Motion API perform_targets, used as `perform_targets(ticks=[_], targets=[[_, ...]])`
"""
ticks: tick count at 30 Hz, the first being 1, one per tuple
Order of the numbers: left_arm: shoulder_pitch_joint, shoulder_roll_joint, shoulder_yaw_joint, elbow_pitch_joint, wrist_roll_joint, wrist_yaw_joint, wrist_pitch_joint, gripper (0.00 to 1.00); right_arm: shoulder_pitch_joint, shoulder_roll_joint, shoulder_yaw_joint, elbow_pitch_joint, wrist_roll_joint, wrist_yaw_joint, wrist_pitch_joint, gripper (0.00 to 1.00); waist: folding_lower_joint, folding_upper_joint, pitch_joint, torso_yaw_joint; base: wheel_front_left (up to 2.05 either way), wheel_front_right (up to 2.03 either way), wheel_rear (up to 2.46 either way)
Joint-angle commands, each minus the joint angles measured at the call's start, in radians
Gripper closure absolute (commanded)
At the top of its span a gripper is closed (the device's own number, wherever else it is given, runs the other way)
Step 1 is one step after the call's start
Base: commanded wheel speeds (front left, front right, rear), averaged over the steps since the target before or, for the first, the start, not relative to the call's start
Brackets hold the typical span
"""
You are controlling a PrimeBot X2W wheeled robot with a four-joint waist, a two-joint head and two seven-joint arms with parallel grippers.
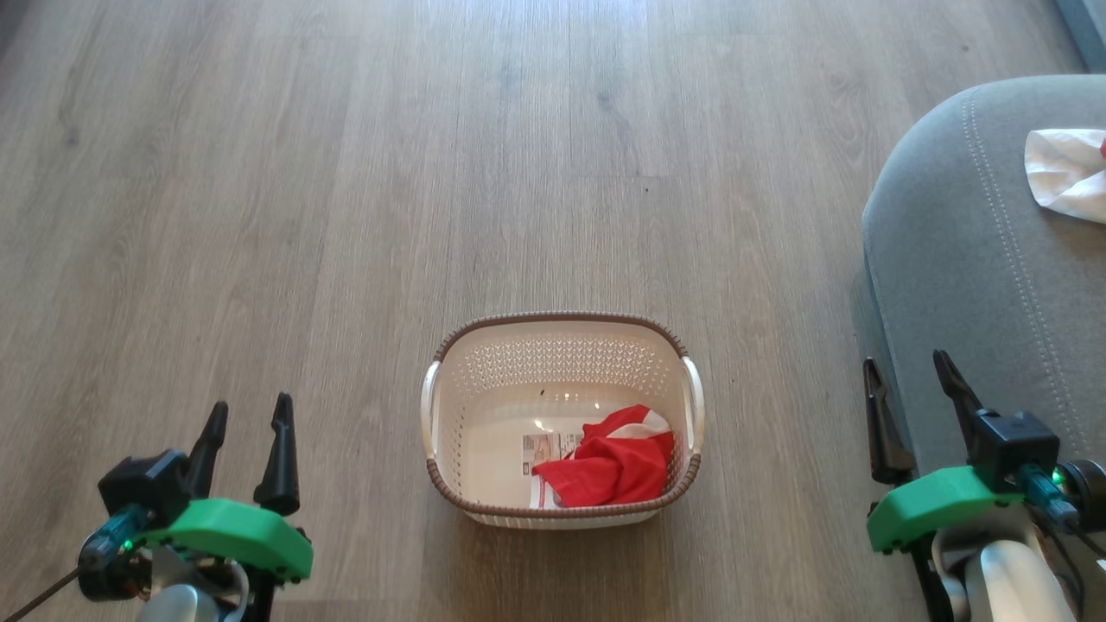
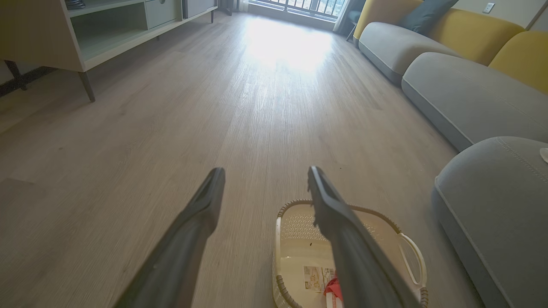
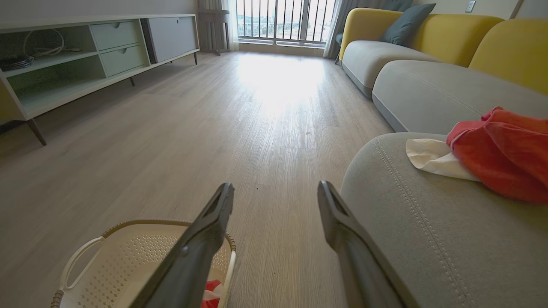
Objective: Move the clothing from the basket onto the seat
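Note:
The cream basket (image 1: 562, 345) stands on the wood floor in front of me, with a red and white garment (image 1: 615, 462) bunched in its near right corner beside a label sticker (image 1: 546, 447). Another red and white garment (image 3: 501, 152) lies on the grey seat (image 1: 976, 259) at the right; its white edge (image 1: 1067, 173) shows in the head view. My left gripper (image 1: 246, 415) hovers open, low at the left of the basket (image 2: 299, 222). My right gripper (image 1: 909, 373) is open beside the seat's (image 3: 428, 222) rounded corner, right of the basket (image 3: 128, 256).
A pale low cabinet (image 3: 85, 51) on thin legs runs along the left wall. More grey sofa cushions with yellow backs (image 3: 432, 85) line the right side. Bare wood floor (image 1: 432, 173) stretches ahead toward a bright window.

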Motion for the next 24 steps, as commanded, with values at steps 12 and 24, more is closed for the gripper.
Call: perform_targets(ticks=[12, 24], targets=[[-0.110, 0.003, 0.008, -0.027, 0.023, -0.027, -0.008, 0.00, -0.107, 0.000, -0.040, -0.114, -0.007, 0.000, -0.009, 0.00, 0.0001, 0.0000, 0.168, -0.025, 0.00, 0.00, 0.00], [-0.432, -0.004, -0.179, 0.083, 0.109, -0.089, 0.066, 0.00, -0.265, 0.000, -0.067, -0.202, 0.013, 0.000, -0.010, 0.00, 0.0001, 0.0000, 0.511, -0.100, 0.00, 0.00, 0.00]])
